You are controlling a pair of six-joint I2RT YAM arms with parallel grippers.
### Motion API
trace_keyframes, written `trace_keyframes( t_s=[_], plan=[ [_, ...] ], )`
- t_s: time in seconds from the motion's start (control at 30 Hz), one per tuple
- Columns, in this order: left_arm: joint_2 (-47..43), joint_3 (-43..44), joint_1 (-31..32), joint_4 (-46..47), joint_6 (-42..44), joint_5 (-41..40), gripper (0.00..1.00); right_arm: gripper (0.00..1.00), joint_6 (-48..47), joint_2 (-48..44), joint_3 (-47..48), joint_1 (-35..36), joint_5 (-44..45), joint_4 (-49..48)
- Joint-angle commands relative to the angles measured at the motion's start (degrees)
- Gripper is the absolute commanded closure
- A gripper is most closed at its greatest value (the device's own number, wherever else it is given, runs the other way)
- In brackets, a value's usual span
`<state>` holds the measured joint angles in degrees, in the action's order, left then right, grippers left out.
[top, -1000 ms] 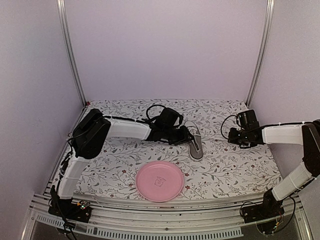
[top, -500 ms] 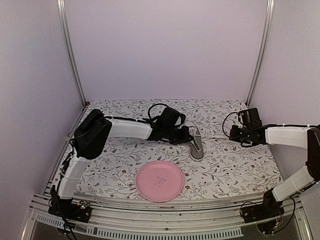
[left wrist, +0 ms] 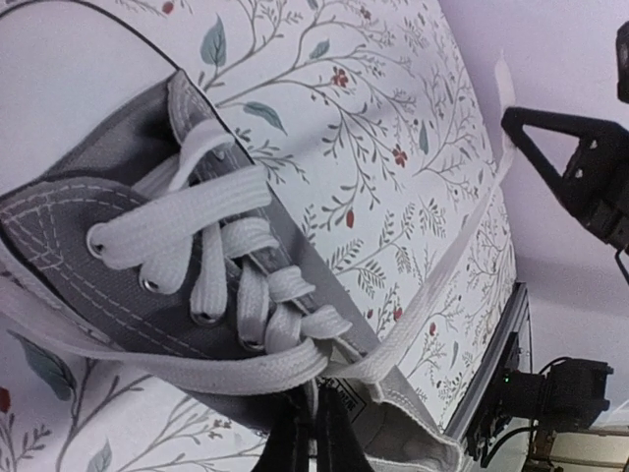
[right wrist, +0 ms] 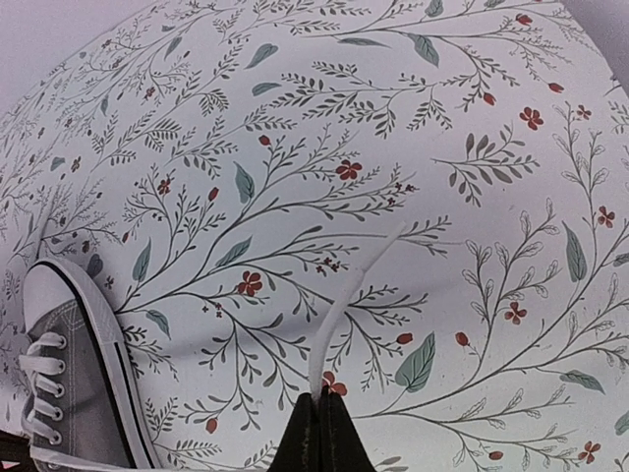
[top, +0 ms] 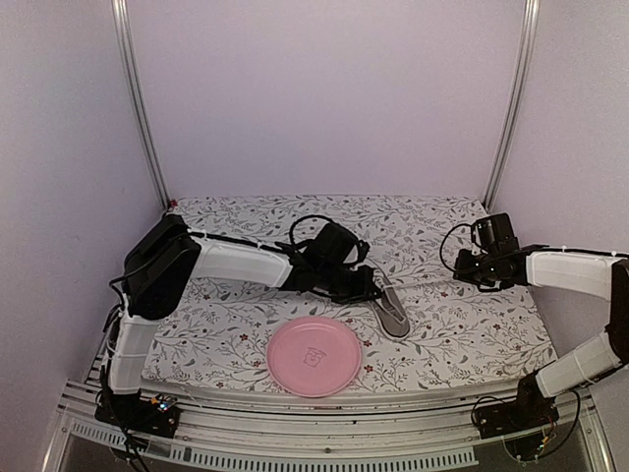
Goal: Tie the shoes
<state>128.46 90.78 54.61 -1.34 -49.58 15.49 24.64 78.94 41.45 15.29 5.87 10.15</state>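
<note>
The small grey sneaker [top: 391, 311] with white laces and a white toe cap lies on the floral cloth just behind the pink plate. My left gripper [top: 371, 288] is at its laced top, shut on a white lace [left wrist: 316, 369] where the laces cross by the tongue; its fingers [left wrist: 332, 438] are pressed together. The other lace [left wrist: 460, 241] runs taut across the cloth to my right gripper [top: 475, 272]. The right gripper [right wrist: 320, 413] is shut on that lace [right wrist: 337, 320] near its tip, and the sneaker [right wrist: 64, 388] shows at its lower left.
The pink plate [top: 314, 356] sits near the front edge, in front of the sneaker. The floral cloth [top: 246, 324] covers the table. White walls and metal posts [top: 138, 98] close in the back and sides. The right gripper's fingers [left wrist: 580, 167] show in the left wrist view.
The left arm has swung toward the front, and the sneaker has slid nearer the plate with it. The right gripper has drifted slightly right, still holding the lace.
</note>
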Motion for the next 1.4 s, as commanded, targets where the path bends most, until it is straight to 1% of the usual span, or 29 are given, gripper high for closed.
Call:
trace_keyframes(
  t_s=[0.0,0.23,0.33,0.37,0.47,0.53,0.57,0.6,0.63,0.73,0.8,0.83,0.97,1.03,1.2,1.37],
  plan=[
    [-3.8,-1.5,3.1,-2.9,1.7,5.5,1.00,0.98,0.5,-2.7,-1.4,-0.3,-0.2,1.6],
    [-7.1,-5.3,5.6,-1.9,7.6,11.1,1.00,0.98,0.1,-4.9,-3.7,-0.3,-3.3,1.4],
    [-8.3,-6.7,5.7,-2.2,8.7,11.9,1.00,0.98,0.1,-5.5,-4.9,-0.3,-5.1,0.4],
    [-8.7,-6.8,5.5,-3.0,9.0,11.3,0.94,0.98,0.3,-5.5,-5.4,-0.3,-5.5,0.1],
    [-10.7,-7.5,4.2,-5.0,8.7,8.7,0.65,0.98,0.6,-5.4,-6.1,-0.3,-6.3,-0.5],
    [-13.0,-9.8,2.2,-3.6,6.2,7.8,0.48,0.98,0.7,-5.3,-6.3,-0.3,-6.4,-0.7],
    [-14.3,-11.3,1.3,-1.9,4.7,7.7,0.42,0.98,0.6,-5.3,-6.3,-0.3,-6.5,-0.9],
    [-15.1,-12.8,0.5,-0.4,3.1,7.4,0.38,0.98,0.5,-5.3,-6.3,-0.3,-6.4,-1.0],
    [-17.7,-13.9,-0.2,0.8,1.3,6.7,0.36,0.98,0.3,-5.2,-6.3,-0.3,-6.4,-1.2],
    [-18.3,-15.3,-1.6,1.3,-2.5,3.3,0.35,0.98,-0.2,-4.8,-5.9,-0.3,-6.5,-1.8],
    [-16.8,-14.2,-2.4,-1.3,-3.6,-0.5,0.34,0.98,-0.4,-4.4,-5.7,-0.3,-6.8,-2.3],
    [-16.4,-13.0,-2.8,-3.5,-3.5,-3.2,0.35,0.98,-0.4,-4.3,-5.8,-0.3,-6.9,-2.5],
    [-9.2,-5.0,-3.4,-15.4,-0.5,-17.0,0.36,0.98,-0.4,-4.4,-6.1,-0.3,-7.4,-3.4],
    [-5.9,-0.5,-3.6,-21.0,1.2,-21.4,0.36,0.98,-0.3,-4.4,-6.4,-0.3,-7.6,-3.7],
    [1.6,8.8,-3.9,-28.3,4.2,-26.0,0.38,0.98,-0.8,-4.5,-6.9,-0.3,-7.5,-3.9],
    [5.8,13.9,-3.9,-30.3,5.4,-26.7,0.39,0.98,-0.8,-5.1,-7.6,-0.3,-7.8,-4.3]
  ],
)
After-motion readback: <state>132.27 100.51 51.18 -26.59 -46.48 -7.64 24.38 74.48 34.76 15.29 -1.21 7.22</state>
